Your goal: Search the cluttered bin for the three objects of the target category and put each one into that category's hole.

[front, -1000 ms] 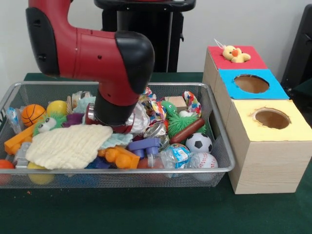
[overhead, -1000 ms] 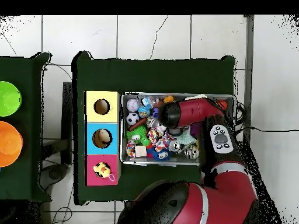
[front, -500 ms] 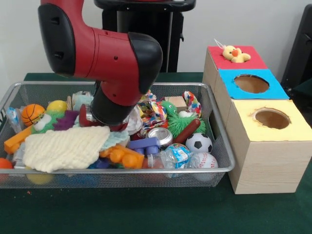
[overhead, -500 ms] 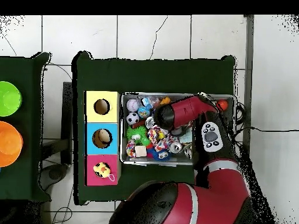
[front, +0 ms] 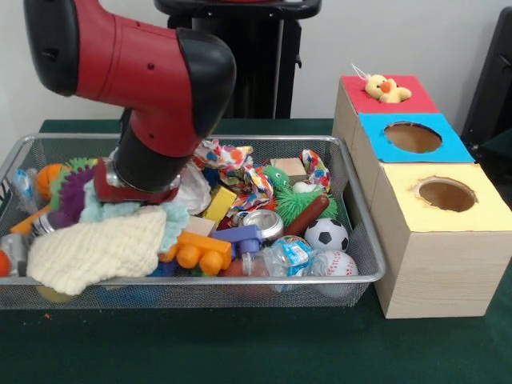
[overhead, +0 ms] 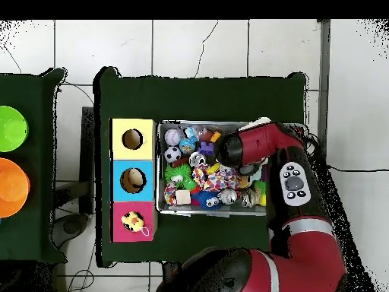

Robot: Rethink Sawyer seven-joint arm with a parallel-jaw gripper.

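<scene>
Bin (front: 352, 208) front: soccer ball (front: 326, 234); overhead: in plain view

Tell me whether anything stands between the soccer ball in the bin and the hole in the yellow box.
Only the bin's mesh side wall, which rises between the soccer ball and the yellow box. Nothing lies on the ball, and the hole shows open.

Wire-mesh metal bin (front: 352, 264), knitted cream cloth (front: 96, 248) (soft, nubbly), glossy plastic blocks (front: 200, 252), wood-grain boxes (front: 436, 272).
</scene>
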